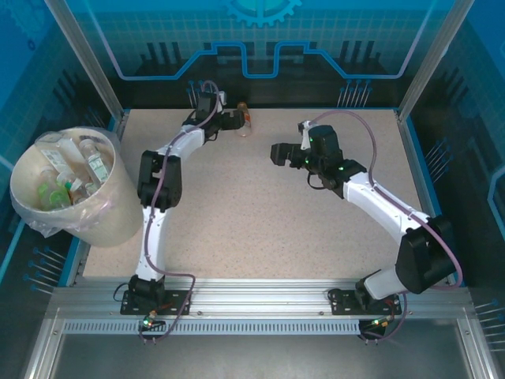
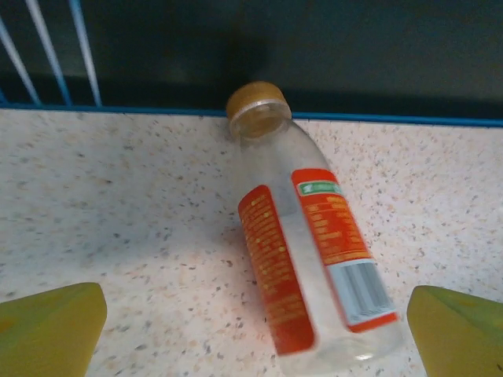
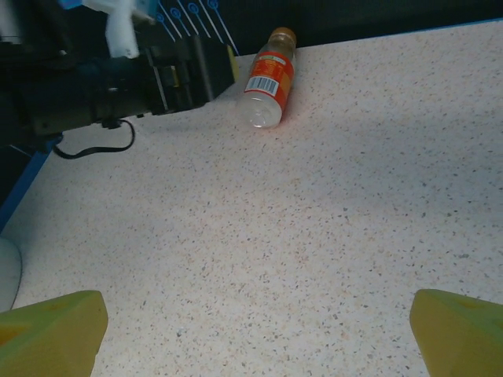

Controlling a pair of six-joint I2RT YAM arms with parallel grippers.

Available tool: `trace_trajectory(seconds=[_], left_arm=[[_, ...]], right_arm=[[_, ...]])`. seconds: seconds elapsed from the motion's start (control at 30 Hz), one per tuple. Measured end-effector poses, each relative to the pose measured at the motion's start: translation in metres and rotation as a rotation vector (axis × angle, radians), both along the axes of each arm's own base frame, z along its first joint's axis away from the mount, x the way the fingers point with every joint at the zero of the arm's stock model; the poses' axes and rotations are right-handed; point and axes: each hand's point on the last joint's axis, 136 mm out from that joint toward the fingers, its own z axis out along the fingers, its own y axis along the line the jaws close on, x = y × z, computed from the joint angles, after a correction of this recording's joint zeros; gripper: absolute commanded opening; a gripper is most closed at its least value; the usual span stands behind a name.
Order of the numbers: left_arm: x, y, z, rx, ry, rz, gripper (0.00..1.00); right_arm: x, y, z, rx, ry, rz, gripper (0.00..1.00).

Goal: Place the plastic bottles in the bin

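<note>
- At the far left of the top view, the bin [image 1: 110,225] stands at the table's left edge, with its clear bag liner [image 1: 28,209] folded over the rim. Several plastic bottles [image 1: 69,178] lie heaped inside it, green and white labels showing.
- Right of the bin, the left arm [image 1: 158,178] runs from the lower edge of the frame up to the top centre. There the left gripper [image 1: 235,120] sits just beside a lone bottle.
- That orange-labelled bottle [image 1: 244,118] lies on its side on the speckled table [image 1: 260,237], at the top centre of the top view, near the table's far edge.
- In the left wrist view the same bottle [image 2: 314,259] crosses the middle of the frame on a slant. Its tan cap [image 2: 258,108] is at the upper middle, right by the blue strip [image 2: 393,119] edging the table, and its clear base is at the bottom.
- The left gripper's fingers [image 2: 47,330] show as yellow-green tips in the two lower corners, spread wide. The bottle's base lies between them, nearer the right-hand tip.
- In the right wrist view the bottle [image 3: 267,78] sits at the upper middle, with the left gripper's dark body [image 3: 118,78] just to its left.
- Right of centre in the top view, the right gripper [image 1: 276,154] hovers over bare table, well apart from the bottle.
- Its fingers [image 3: 460,334] sit in the lower corners of the right wrist view, spread wide, with bare speckled surface between them.
</note>
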Motion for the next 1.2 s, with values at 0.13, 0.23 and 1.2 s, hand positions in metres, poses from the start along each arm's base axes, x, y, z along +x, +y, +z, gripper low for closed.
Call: trace_trajectory(seconds=[0.13, 0.23, 1.2], left_arm=[[0.002, -0.030, -0.026, -0.006, 0.063, -0.033, 0.99], [0.002, -0.060, -0.034, -0.039, 0.086, -0.060, 0.99], [-0.004, -0.061, -0.060, -0.167, 0.273, 0.016, 0.56]], right_arm=[[0.007, -0.009, -0.009, -0.017, 0.014, -0.030, 1.00], [0.038, -0.019, -0.031, -0.001, 0.085, -0.074, 1.00], [0.186, 0.000, -0.138, 0.148, 0.371, -0.132, 1.00]])
